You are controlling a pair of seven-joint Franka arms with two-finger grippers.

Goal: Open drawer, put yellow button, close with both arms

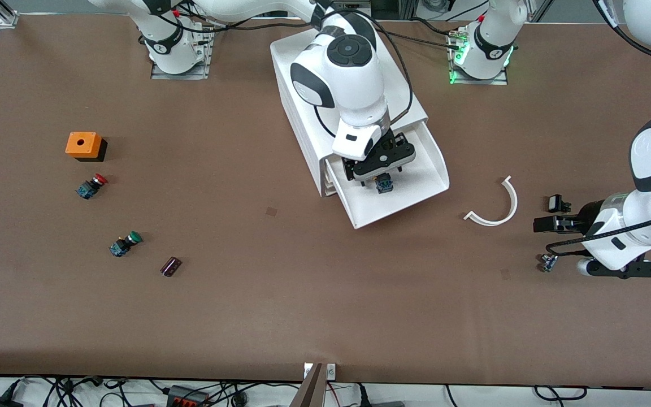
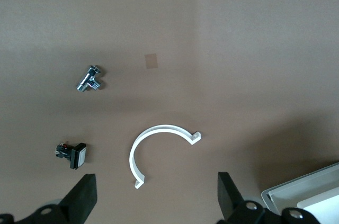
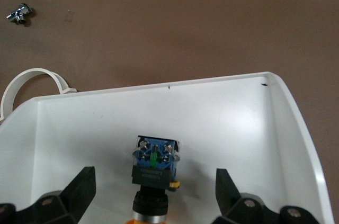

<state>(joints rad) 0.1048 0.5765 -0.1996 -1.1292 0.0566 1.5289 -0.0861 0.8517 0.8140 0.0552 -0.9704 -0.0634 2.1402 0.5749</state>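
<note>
The top drawer [image 1: 416, 195] of the white cabinet [image 1: 303, 107] stands pulled out. The yellow button [image 1: 383, 183] lies in it on the tray floor; in the right wrist view its blue-and-black body [image 3: 154, 163] shows, with the orange cap at the frame edge. My right gripper [image 1: 379, 176] is open over the drawer, its fingers [image 3: 79, 189] apart on either side of the button and not touching it. My left gripper [image 1: 548, 217] is open and empty over the table at the left arm's end, near a white curved clip [image 1: 498, 206]; its fingers [image 2: 82, 197] are wide apart.
An orange square box [image 1: 83, 145], a red-capped switch [image 1: 91, 186], a green-capped switch [image 1: 125, 243] and a small dark block [image 1: 170, 266] lie toward the right arm's end. A black square part [image 2: 71, 154] and a metal fitting [image 2: 89, 79] lie by my left gripper.
</note>
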